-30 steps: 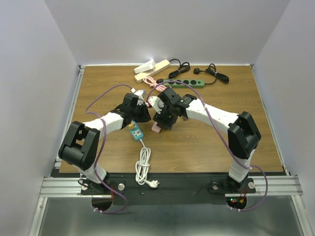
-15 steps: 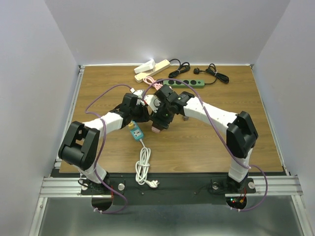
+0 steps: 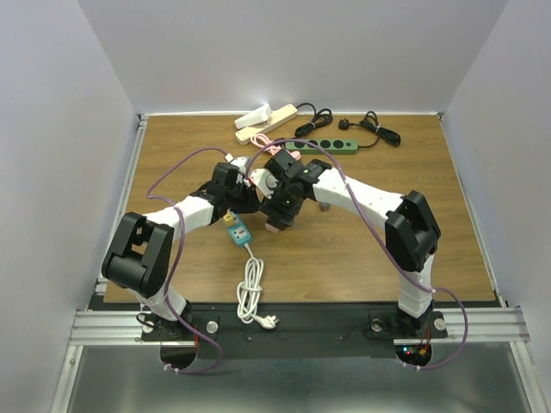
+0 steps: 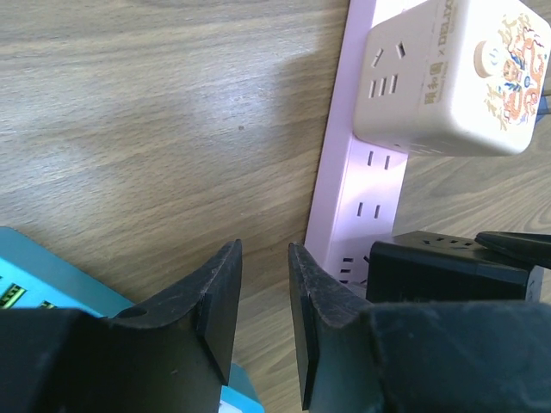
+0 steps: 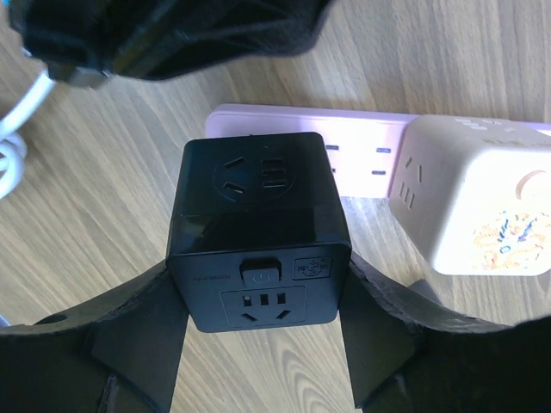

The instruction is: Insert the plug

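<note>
While clamping one black cube plug (image 5: pixel 258 215) in right gripper (image 5: pixel 260 288), holds it at one pink power strip (image 5: pixel 366 155) beside one cream cube (image 5: pixel 482 198); left gripper (image 4: pixel 263 284) narrowly apart.

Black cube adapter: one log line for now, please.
right gripper: clamped on black cube adapter | adapter: over pink power strip end, seating unclear | left gripper: open, empty

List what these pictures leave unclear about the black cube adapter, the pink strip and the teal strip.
- Right wrist view: pins of the black cube adapter hidden under its own body, so seating in the pink strip is unclear.
- Top view: pink strip mostly covered by the two arms.
- Left wrist view: teal strip cut off by the frame edge and the left fingers.
</note>
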Tool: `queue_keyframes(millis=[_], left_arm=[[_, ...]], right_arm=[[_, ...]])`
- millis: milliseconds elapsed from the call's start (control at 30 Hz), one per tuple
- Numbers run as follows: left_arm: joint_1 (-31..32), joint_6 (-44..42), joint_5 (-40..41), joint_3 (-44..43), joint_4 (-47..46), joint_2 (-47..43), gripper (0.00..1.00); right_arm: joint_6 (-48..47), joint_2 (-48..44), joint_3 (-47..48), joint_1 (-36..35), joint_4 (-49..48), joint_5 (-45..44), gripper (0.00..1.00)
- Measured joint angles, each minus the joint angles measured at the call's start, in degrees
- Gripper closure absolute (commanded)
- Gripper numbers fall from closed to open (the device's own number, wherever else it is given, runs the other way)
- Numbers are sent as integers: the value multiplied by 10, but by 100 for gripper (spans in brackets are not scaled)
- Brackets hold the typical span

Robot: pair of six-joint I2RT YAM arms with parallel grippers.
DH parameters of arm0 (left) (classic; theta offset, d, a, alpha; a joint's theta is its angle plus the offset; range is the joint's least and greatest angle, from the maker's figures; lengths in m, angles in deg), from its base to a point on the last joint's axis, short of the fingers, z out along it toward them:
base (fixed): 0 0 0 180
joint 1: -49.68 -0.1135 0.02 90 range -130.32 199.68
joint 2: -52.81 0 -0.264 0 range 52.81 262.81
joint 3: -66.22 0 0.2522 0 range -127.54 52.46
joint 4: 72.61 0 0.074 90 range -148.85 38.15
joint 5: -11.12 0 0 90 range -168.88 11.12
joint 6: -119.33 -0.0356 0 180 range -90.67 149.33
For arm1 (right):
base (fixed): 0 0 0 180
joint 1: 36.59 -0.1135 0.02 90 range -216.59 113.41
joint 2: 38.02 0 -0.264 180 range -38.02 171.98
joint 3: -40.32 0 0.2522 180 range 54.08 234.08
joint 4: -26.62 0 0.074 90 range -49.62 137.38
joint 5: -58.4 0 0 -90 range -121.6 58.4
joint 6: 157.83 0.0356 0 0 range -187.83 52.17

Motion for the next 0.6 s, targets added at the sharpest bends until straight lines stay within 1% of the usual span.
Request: queue_keyframes(millis=[167,600], left_arm=[[-4,0,0,0,0,0,60],[-8,0,-3,0,0,-1,60]], right_arm=[[0,3,1,0,7,-17,100],[0,19,27,-1,19,-20,100]])
